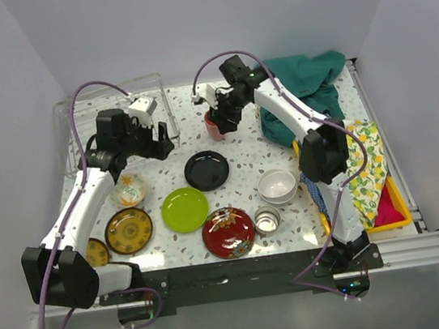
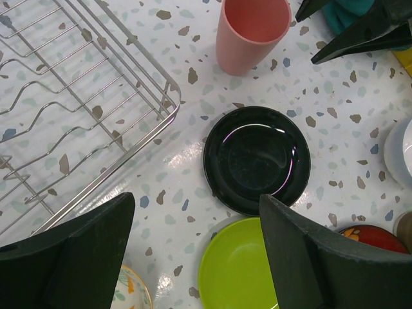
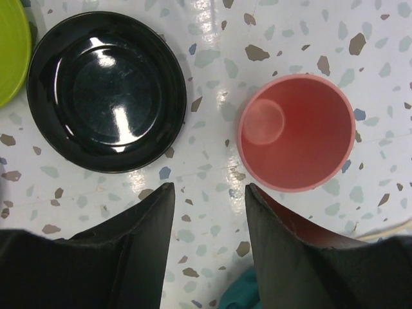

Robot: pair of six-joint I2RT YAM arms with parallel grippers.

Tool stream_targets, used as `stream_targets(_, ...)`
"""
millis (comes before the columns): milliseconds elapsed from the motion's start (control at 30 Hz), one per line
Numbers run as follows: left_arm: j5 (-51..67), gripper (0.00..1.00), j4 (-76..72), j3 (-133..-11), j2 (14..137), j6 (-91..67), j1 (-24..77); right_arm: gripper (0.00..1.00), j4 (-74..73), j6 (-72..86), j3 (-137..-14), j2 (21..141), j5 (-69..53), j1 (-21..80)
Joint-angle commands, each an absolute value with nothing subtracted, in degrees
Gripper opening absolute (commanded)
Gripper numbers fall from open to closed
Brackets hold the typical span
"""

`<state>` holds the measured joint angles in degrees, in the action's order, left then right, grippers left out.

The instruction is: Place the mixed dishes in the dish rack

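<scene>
The dish rack (image 1: 87, 122) of silver wire sits at the back left, and its near corner (image 2: 96, 109) shows bare wire in the left wrist view. My left gripper (image 1: 165, 141) hangs open and empty beside that corner (image 2: 196, 225), above the table behind and to the left of the black plate (image 2: 256, 159). The salmon-pink cup (image 1: 214, 124) stands upright farther back. My right gripper (image 3: 209, 190) is open and empty, and the pink cup (image 3: 296, 132) stands just outside its right finger (image 3: 283, 251). The black plate (image 3: 106, 90) lies to the left.
Near the front lie a red floral plate (image 1: 229, 232), a steel cup (image 1: 267, 220), stacked white bowls (image 1: 278, 186), a floral bowl (image 1: 128, 192) and two brown-gold plates (image 1: 128, 230). A green cloth (image 1: 307, 87) is piled at the back right, and a yellow-patterned cloth (image 1: 367, 164) drapes over the yellow tray (image 1: 397, 209).
</scene>
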<state>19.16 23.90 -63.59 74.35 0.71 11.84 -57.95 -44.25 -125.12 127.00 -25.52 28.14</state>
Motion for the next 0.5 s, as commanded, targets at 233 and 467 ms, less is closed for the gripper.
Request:
stream_targets(233,18.9,0.84,23.4,-61.9,72.9,1.5,8.3,0.5,-54.5,-47.4,-133.8,134.5,-25.7,28.3)
stream_targets(467,18.9,0.84,23.5,-61.9,72.9,2.8,6.8,0.22,-55.9,-50.0,-134.4,134.8,-24.9,28.4)
